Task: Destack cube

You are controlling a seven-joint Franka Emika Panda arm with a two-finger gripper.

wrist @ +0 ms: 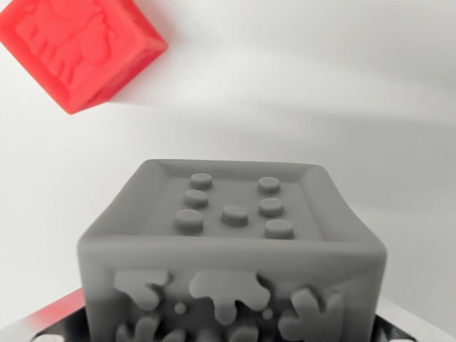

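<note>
The grey cube (231, 249) blocks the near centre, the red cube (80, 48) the far left; bare white surface (342, 92) lies open elsewhere.

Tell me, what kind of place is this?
Probably a robot test bench, not a home. A plain white tabletop and toy blocks are all that shows: a grey rubbery cube with raised dots close to the camera, and a red embossed cube lying apart behind it.

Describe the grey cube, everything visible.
The grey cube fills the lower centre of the wrist view, close to the camera and slightly blurred. It looks like soft matte rubber or plastic with rounded edges. Its top face has a raised rim and seven raised dots; its front face bears raised blob shapes. It is upright, apart from the red cube at upper left. My gripper holds it.
</note>
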